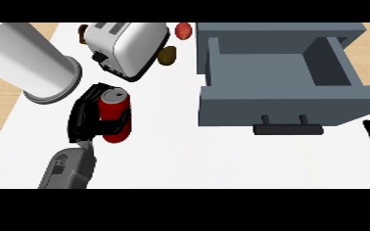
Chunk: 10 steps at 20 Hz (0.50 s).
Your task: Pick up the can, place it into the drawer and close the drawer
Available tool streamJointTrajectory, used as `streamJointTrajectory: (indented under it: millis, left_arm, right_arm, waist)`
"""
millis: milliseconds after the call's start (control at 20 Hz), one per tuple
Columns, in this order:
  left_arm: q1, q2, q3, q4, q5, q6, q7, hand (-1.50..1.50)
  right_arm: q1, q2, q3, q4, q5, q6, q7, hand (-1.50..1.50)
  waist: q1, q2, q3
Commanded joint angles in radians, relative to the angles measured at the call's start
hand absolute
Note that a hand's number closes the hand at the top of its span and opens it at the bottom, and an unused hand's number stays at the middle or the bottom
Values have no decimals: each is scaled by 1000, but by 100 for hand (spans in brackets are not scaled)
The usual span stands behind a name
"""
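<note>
Over on the left side of the white desk point(217, 156), the red can point(115, 116) stands just below the toaster point(128, 46), with the left hand point(88, 117) curled round it from the left: fingers wrap its side and a thumb crosses the front low down, so it's pinching the can's body. Can't tell for sure whether the can has left the desk. The right hand barely peeks in at the far right edge point(367, 127), and I can't tell what its fingers are doing.

My read on handling: a can like this is stiff and fairly light, but the smooth round wall looks slippery, so a wrap round the middle of the body beats grabbing the rim. The grey drawer point(274, 105) sits well apart to the right, pulled open, black handle point(288, 127) facing the robot. A big white cylinder point(36, 63) stands close on the upper left, so I'd watch that when lifting.
</note>
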Motion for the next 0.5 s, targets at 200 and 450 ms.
streamJointTrajectory:
  millis: [200, 450]
  left_arm:
    - [-71, -18, -103, -227, -56, 60, 207, 150]
    - [-112, -70, -202, -377, -122, 142, 382, 150]
  right_arm:
    - [-1, -5, -13, 15, -5, -18, -1, -150]
    - [74, -5, -35, -7, -47, 40, -45, -150]
  waist:
    - [1, -1, 0]
    - [0, -3, 1]
